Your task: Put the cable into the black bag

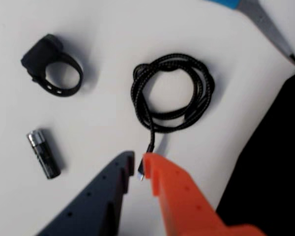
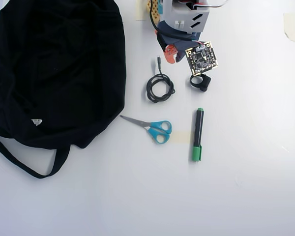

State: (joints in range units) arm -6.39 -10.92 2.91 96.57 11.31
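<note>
The cable (image 1: 172, 91) lies on the white table as a small black braided coil (image 2: 160, 88), with its straight plug end pointing toward me. My gripper (image 1: 139, 160) hovers over that plug end, and the metal tip shows in the narrow gap between the dark finger (image 1: 119, 172) and the orange finger (image 1: 169, 184). The jaws stand slightly open and grip nothing. In the overhead view the orange finger (image 2: 171, 53) is just right of the plug. The black bag (image 2: 59, 69) lies flat to the left of the cable, and its edge fills the wrist view's lower right (image 1: 273, 162).
A black ring-shaped clip (image 1: 54, 66) and a small battery (image 1: 44, 153) lie left of the cable in the wrist view. Blue-handled scissors (image 2: 152, 128) and a green marker (image 2: 198, 133) lie below the coil in the overhead view. The bag's strap (image 2: 19, 162) trails at the lower left.
</note>
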